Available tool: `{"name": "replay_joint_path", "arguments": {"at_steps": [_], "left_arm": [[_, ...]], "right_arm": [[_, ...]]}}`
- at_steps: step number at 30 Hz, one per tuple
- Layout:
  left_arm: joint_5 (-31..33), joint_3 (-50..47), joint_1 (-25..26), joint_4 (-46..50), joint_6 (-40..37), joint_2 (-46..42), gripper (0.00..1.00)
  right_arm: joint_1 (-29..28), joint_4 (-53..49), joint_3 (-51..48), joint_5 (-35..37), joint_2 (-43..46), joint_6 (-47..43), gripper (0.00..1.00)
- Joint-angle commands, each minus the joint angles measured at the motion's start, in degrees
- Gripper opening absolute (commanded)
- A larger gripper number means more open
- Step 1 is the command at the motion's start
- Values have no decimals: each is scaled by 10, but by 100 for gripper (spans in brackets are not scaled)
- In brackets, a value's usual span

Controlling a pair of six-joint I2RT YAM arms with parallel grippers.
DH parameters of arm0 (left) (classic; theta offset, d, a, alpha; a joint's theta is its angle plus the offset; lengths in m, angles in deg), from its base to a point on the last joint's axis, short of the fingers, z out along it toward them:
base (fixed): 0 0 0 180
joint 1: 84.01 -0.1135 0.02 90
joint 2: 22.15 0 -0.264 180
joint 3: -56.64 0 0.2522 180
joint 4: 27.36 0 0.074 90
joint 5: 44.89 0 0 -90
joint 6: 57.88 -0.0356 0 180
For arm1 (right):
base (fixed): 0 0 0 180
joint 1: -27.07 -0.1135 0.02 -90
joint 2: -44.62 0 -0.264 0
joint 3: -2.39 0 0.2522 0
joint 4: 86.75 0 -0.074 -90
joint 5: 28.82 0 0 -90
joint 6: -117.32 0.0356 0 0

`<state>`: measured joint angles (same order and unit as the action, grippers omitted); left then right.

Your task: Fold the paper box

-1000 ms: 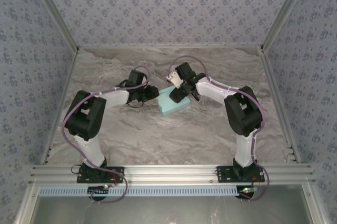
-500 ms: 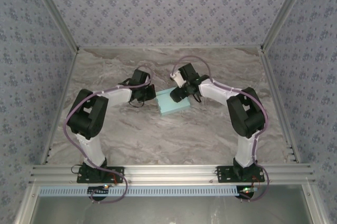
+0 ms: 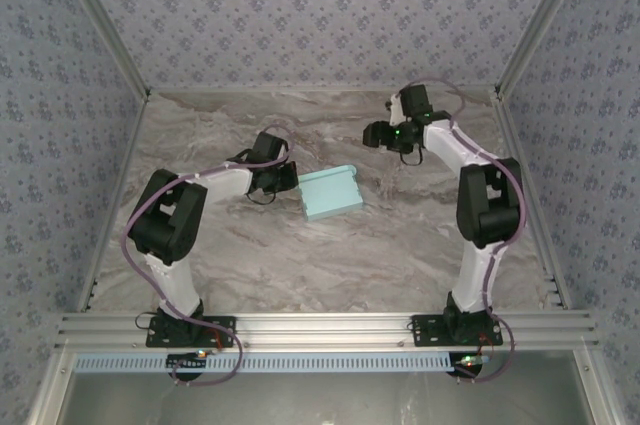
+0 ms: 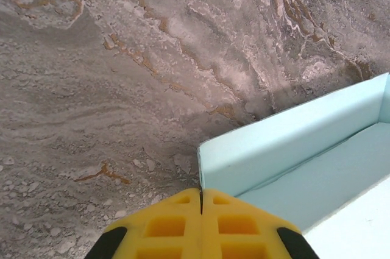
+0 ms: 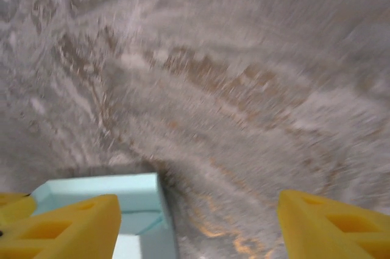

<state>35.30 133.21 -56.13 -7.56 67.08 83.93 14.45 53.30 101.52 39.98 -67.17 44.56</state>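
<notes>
Paper box (image 3: 330,192) sits near mid-surface (image 3: 300,255), pale cyan, walls up, top mostly covered by its lid.

Left tool (image 3: 290,178) is closed, yellow fingers pressed flat together. In the wrist view its tips (image 4: 201,195) meet the box (image 4: 292,143) at a corner. Cannot tell if card is pinched between them.

Right tool (image 3: 372,135) stands open, just right of the middle, well apart from the box. Its wrist view is blurred, with jaws (image 5: 198,201) spread wide and a box corner (image 5: 103,189) at lower left.

Soft, even light fills the overhead view, leaving only faint shadows on the desk (image 3: 300,255) and no glare. The left wrist picture is crisp, with a dim shadow just above the paper box (image 4: 292,143). The right wrist picture is smeared with blur throughout.
</notes>
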Motion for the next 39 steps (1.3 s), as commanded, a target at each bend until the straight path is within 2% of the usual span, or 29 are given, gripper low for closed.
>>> {"name": "replay_joint_path", "arguments": {"at_steps": [1,6,11,13,16,19,22,26,29,33,38,39], "left_arm": [[-2,12,4,17,-19,-4,0],[-11,14,5,13,-25,-4,0],[-15,15,5,7,-31,-4,3],[-18,17,2,5,-37,-4,13],[-35,22,-12,7,-47,-16,39],[-46,12,-26,0,-51,-58,56],[-40,10,-27,22,-73,-108,65],[-26,-15,-27,30,-73,-156,67],[-25,-65,-29,-16,-66,-190,67],[-27,-153,-31,-123,-86,-228,72],[-29,-279,-33,-293,-114,-265,89],[-29,-300,-35,-321,-116,-269,97]], "right_arm": [[-10,-57,17,-99,-48,32,65],[-11,-74,57,-142,-105,6,60],[-15,-80,73,-174,-140,-5,48],[-18,-80,72,-175,-145,-7,43],[-18,-77,68,-178,-150,-6,31],[-19,-67,58,-174,-146,-3,19],[-19,-48,36,-176,-135,10,8],[-22,44,-28,-197,-92,41,5],[-22,118,-76,-203,-56,42,5],[-26,212,-141,-205,-6,36,4],[-32,304,-222,-209,55,13,5],[-34,321,-236,-209,65,4,5]]}}
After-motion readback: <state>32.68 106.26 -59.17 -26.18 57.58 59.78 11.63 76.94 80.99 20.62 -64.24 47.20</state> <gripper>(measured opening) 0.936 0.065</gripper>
